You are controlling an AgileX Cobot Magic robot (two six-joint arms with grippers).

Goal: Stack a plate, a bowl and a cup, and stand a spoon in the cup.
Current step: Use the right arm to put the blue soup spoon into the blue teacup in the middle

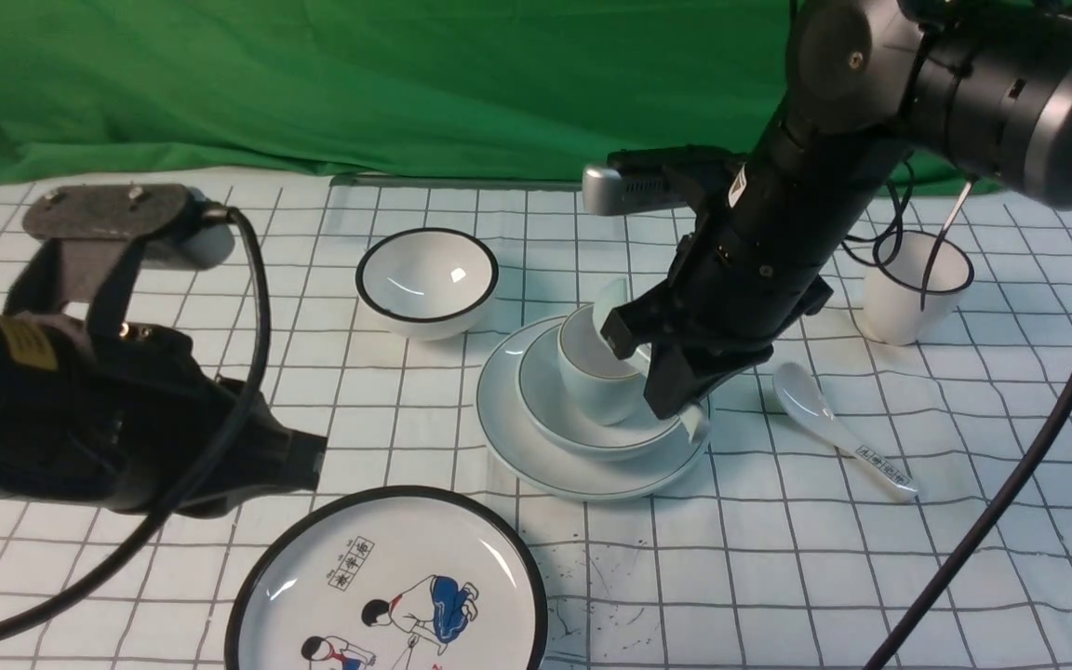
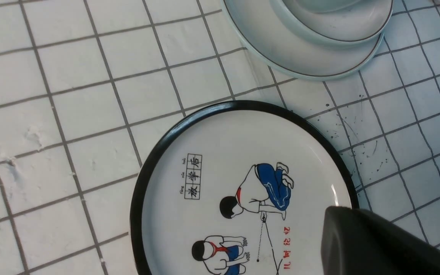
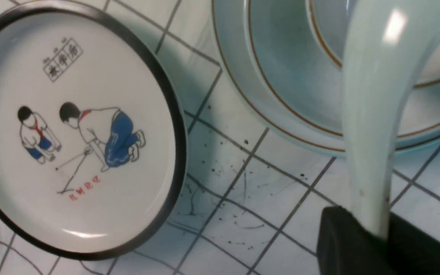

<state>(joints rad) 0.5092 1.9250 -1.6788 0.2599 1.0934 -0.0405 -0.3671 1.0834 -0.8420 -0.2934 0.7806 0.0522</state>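
A robotics test bench, set with tableware

It looks like a robotics lab or workshop — two black robot arms, the left and the right, with thick cables, reach over a table in a grid-patterned cloth — and a creased green backdrop hangs behind; only the crockery, such as the cartoon-printed plate and black-rimmed bowl, suggests a kitchen

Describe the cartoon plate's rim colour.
Black, a thick band around the cartoon plate; the left wrist view shows it best.
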